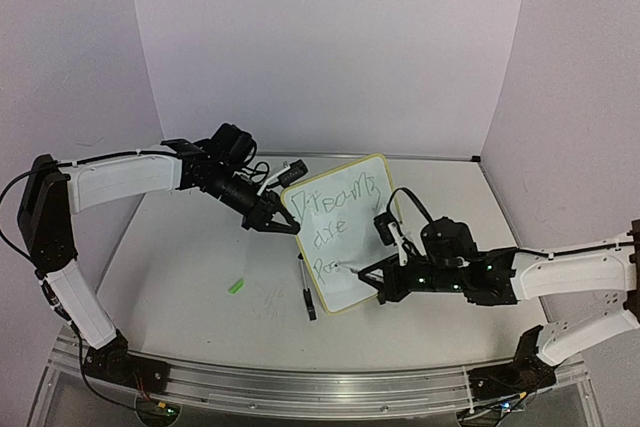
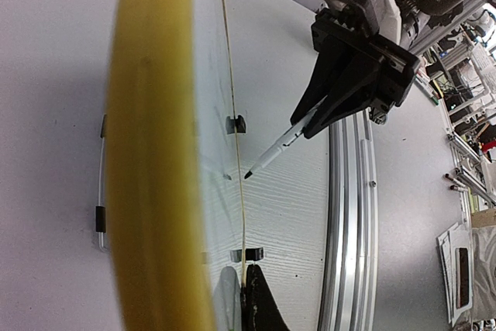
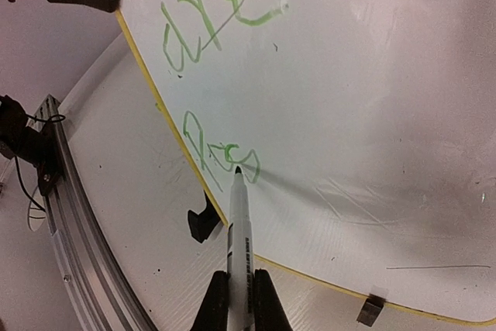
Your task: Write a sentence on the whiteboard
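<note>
The whiteboard [image 1: 350,237] with its yellow frame stands tilted on the table. My left gripper [image 1: 283,219] is shut on its upper left edge; in the left wrist view the frame [image 2: 151,153] is seen edge-on beside my gripper [image 2: 248,300]. The green sentence [image 1: 335,204] reads roughly "Dreams", "are" [image 3: 221,25] and a started third line "Po" [image 3: 221,153]. My right gripper [image 1: 375,277] is shut on a marker [image 3: 239,222] whose tip touches the board at the end of "Po". The marker [image 2: 275,149] also shows in the left wrist view.
A black foot of the board's stand rests on the table by the board's lower left corner. A small green cap [image 1: 236,286] lies to the left. Black clip feet [image 3: 203,222] hold the board's lower edge. An aluminium rail [image 1: 300,387] runs along the near edge.
</note>
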`<state>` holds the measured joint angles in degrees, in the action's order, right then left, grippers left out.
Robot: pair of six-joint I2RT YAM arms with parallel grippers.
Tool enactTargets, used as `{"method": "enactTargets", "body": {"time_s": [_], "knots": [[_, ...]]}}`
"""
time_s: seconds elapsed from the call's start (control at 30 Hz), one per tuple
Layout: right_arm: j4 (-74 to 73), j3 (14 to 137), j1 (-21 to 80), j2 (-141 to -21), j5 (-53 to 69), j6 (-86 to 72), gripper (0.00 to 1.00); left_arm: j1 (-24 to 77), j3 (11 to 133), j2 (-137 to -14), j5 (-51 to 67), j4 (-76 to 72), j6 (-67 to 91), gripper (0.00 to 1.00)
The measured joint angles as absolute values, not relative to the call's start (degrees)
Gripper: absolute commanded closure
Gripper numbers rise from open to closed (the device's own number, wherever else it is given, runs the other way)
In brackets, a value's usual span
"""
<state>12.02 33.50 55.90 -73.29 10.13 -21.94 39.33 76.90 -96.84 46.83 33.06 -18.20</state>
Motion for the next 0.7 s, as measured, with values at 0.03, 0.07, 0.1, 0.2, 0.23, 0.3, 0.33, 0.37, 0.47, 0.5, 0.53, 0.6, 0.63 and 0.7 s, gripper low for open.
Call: {"method": "enactTargets", "body": {"time_s": [0.03, 0.07, 0.1, 0.2, 0.23, 0.3, 0.33, 0.37, 0.47, 0.5, 0.53, 0.6, 0.63, 0.7], "knots": [[12.34, 33.4, 55.9, -72.41, 10.09, -22.15, 1.0, 39.33, 76.9, -96.84, 46.81, 33.06, -18.2, 1.0], [12.52, 33.24, 55.9, -71.22, 9.99, -22.3, 1.0, 39.33, 76.9, -96.84, 46.83, 33.06, -18.2, 1.0], [12.65, 33.03, 55.9, -70.06, 9.84, -22.48, 1.0, 39.33, 76.9, -96.84, 46.83, 33.08, -18.2, 1.0], [13.23, 32.82, 55.9, -67.21, 8.8, -22.85, 1.0, 39.33, 76.9, -96.84, 46.83, 33.08, -18.2, 1.0], [13.48, 32.82, 55.9, -67.04, 8.45, -22.89, 1.0, 39.33, 76.9, -96.84, 46.83, 33.08, -18.2, 1.0], [13.63, 32.82, 55.9, -67.53, 7.88, -23.01, 1.0, 39.33, 76.9, -96.84, 46.83, 33.08, -18.2, 1.0], [13.61, 32.82, 55.9, -68.0, 7.59, -23.02, 1.0, 39.33, 76.9, -96.84, 46.81, 33.08, -18.2, 1.0], [13.57, 32.82, 55.9, -68.47, 7.31, -23.03, 1.0, 39.33, 76.9, -96.84, 46.81, 33.08, -18.2, 1.0], [13.24, 32.82, 55.9, -69.39, 6.58, -23.03, 1.0, 39.33, 76.9, -96.84, 46.81, 33.08, -18.2, 1.0], [13.14, 32.82, 55.9, -69.47, 6.32, -23.03, 1.0, 39.33, 76.9, -96.84, 46.82, 33.08, -18.2, 1.0], [13.08, 32.82, 55.9, -69.49, 6.05, -23.03, 1.0, 39.33, 76.9, -96.84, 46.83, 33.08, -18.2, 1.0], [13.06, 32.82, 55.9, -69.49, 5.47, -23.03, 1.0, 39.33, 76.9, -96.84, 46.81, 33.08, -18.2, 1.0], [13.02, 32.82, 55.9, -69.49, 5.25, -23.03, 1.0, 39.33, 76.9, -96.84, 46.81, 33.08, -18.2, 1.0], [12.99, 32.82, 55.9, -69.58, 5.0, -23.03, 1.0, 39.33, 76.9, -96.84, 46.81, 33.1, -18.2, 1.0]]}}
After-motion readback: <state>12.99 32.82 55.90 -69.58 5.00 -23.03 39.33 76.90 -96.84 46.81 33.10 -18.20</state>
